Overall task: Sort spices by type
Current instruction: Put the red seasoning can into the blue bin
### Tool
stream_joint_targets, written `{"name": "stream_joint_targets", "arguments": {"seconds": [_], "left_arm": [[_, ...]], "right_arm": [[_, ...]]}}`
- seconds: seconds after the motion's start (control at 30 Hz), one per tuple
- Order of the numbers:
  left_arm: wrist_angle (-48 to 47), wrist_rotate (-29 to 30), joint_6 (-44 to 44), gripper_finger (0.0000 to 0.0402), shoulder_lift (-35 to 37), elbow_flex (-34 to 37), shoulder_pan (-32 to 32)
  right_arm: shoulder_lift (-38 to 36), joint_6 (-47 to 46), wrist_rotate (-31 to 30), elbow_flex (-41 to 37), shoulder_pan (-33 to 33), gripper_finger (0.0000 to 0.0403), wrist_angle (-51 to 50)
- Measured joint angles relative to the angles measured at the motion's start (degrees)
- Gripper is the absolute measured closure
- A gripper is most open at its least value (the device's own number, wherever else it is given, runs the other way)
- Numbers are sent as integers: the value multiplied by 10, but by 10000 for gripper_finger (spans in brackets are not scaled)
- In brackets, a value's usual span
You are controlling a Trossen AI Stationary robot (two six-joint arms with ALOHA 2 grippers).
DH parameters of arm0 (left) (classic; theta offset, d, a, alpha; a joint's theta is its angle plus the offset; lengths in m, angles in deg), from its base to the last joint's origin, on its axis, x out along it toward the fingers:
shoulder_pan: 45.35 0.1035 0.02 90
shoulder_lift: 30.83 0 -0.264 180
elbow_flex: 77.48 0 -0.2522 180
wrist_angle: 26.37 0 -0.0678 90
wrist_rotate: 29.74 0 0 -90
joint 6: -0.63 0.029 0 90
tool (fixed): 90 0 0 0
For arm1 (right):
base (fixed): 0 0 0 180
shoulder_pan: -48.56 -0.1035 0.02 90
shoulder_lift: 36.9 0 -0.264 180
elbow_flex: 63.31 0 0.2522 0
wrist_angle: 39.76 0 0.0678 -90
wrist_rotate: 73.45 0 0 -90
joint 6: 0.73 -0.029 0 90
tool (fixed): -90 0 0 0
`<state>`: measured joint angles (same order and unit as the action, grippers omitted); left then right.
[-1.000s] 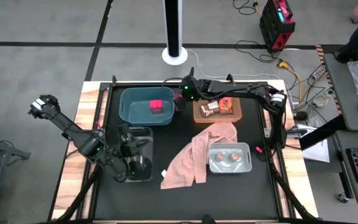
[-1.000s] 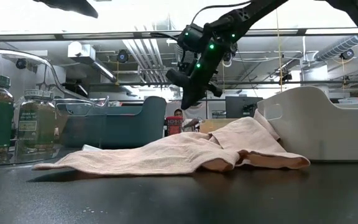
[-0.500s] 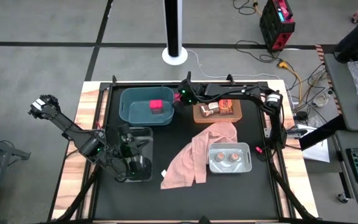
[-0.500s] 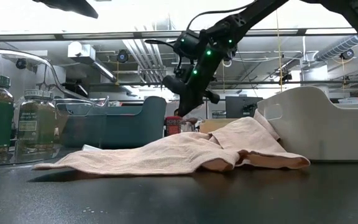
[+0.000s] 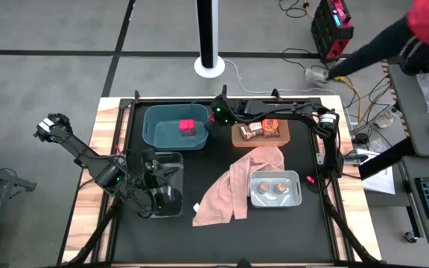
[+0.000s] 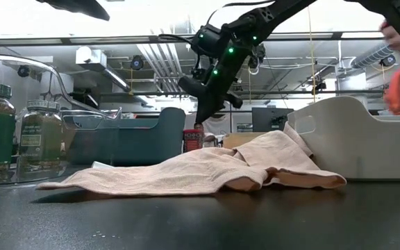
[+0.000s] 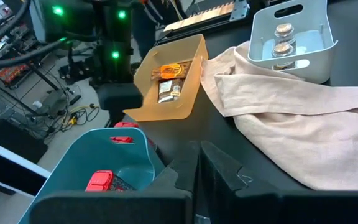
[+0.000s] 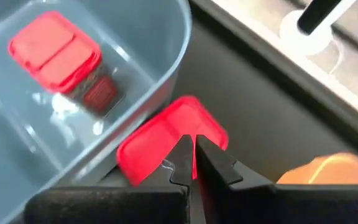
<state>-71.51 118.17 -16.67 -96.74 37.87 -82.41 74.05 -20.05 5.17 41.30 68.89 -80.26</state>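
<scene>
The right gripper (image 8: 191, 163), fingers pressed together, is hovering over a pink box (image 8: 166, 140) standing on the table just outside the teal bin (image 5: 155, 126), near the far edge. Another pink box (image 5: 188, 126) is lying inside that bin, while the left gripper (image 7: 197, 174), also closed and empty, is waiting near the clear bin (image 5: 171, 167)

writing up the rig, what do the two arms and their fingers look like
Both arms are dark, jointed tube links with small green lights lit near the wrists. The left gripper and right gripper each end in two matte black, pointed, wedge-shaped fingers. A thin black cable loops above the right wrist.
</scene>
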Motion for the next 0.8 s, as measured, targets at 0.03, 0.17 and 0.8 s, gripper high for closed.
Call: {"name": "stream_joint_targets", "arguments": {"seconds": [0.03,0.17,0.8], "left_arm": [[0,0,0,401,0,0,0],[0,0,0,401,0,0,0],[0,-19,-9,401,0,0,0]], "right_arm": [[0,7,-5,1,2,393,7],[3,11,-4,0,13,393,30],[5,-28,9,-23,-41,394,-10]]}}
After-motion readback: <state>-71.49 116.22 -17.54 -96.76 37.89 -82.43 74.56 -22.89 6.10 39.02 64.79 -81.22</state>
